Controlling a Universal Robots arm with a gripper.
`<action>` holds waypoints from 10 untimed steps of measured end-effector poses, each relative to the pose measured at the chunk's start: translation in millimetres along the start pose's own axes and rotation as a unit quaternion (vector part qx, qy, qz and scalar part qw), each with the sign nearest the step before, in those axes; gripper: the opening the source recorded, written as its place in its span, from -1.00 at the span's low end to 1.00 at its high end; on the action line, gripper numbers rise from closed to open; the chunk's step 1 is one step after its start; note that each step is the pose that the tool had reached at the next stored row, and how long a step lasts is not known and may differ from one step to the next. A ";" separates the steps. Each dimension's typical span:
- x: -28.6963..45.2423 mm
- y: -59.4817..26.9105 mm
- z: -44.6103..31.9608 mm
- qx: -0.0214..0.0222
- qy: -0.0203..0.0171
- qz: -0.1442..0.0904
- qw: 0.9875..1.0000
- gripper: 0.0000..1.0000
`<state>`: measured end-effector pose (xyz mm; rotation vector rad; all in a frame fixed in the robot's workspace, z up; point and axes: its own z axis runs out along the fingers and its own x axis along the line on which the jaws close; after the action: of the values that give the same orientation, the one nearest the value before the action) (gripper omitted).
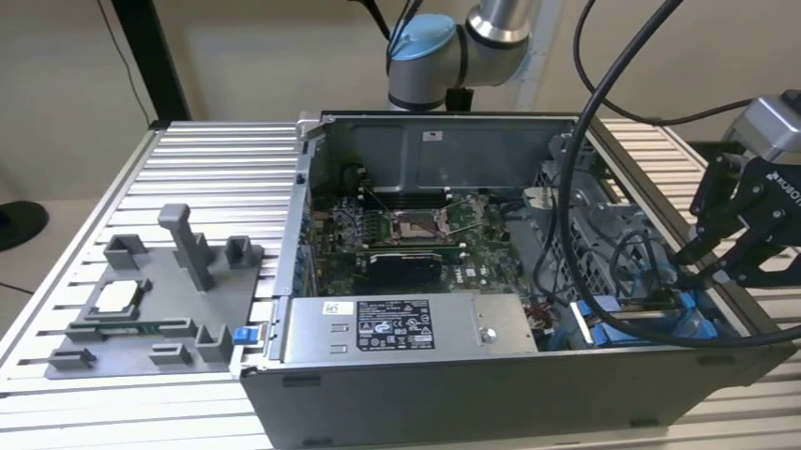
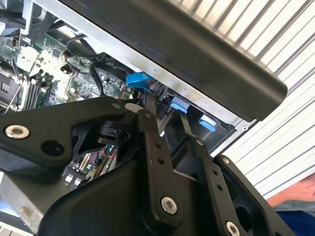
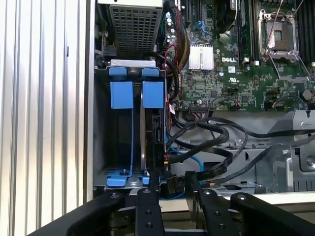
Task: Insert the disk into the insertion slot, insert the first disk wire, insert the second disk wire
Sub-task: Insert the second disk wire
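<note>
Exterior view: open computer case point(image 1: 501, 394) on slatted aluminium bench point(image 1: 213, 178). The hand point(image 1: 703, 269) is at frame right, over the case's lower-right corner, just above the disk point(image 1: 601, 323) in its bright blue plastic carrier. The silver labelled power-supply box point(image 1: 394, 328) lies toward frame left of the disk. Second wrist view: hand point(image 2: 166, 110) narrow-open, matte black fingers point(image 2: 147, 142) parted, nothing visibly clamped; blue tabs show just beyond the tips. First wrist view: disk point(image 3: 156, 140) seated on edge in the sheet-metal drive bay point(image 3: 101, 137), long axis running straight toward the hand point(image 3: 172, 178). A black wire plug point(image 3: 173, 187) sits near the disk's near end, between the tips. Judgement: disk step done, wire work in hand.
</note>
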<state>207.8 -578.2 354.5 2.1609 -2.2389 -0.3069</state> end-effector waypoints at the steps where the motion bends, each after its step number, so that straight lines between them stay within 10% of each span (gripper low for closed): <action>1: 0.1 0.0 0.1 0.000 0.000 0.000 1.000 1.00; 10: 0.3 -0.6 2.7 0.000 -0.003 0.000 1.000 1.00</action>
<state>208.0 -578.1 351.8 2.1637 -2.2408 -0.3138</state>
